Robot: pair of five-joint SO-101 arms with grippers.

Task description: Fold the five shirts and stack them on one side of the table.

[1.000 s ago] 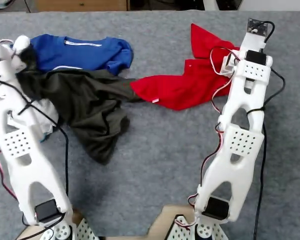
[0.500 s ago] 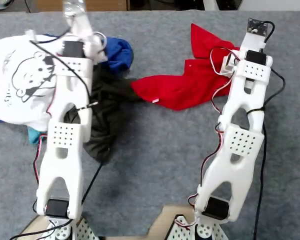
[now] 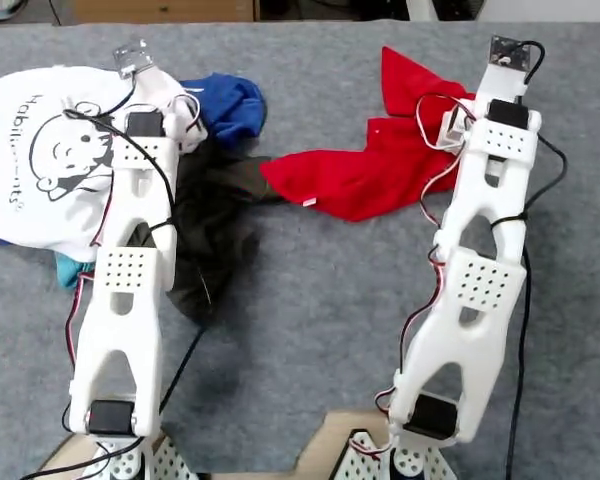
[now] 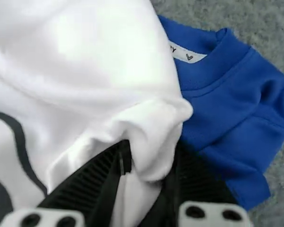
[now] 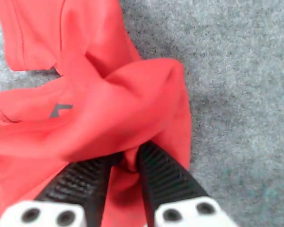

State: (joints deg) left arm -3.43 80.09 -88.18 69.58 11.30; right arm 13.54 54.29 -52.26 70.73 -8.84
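White shirt (image 3: 40, 170) is getting dragged open at far left vs prior frames. L gripper (image 4: 149, 163) is closing on its far corner, cloth between its fingers; shirt is lying leftward of it, blue shirt (image 4: 227, 94) just beside. R gripper (image 5: 128, 161) is clamping red shirt (image 5: 109, 104).

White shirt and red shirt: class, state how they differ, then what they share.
The white shirt carries a dark cartoon print; the red shirt is nearly plain. The white shirt lies spread out, overlapping the blue shirt; the red shirt lies crumpled on the grey table. Shared: each has a pincer on it, left pincer still closing on white, right pincer pinching red.
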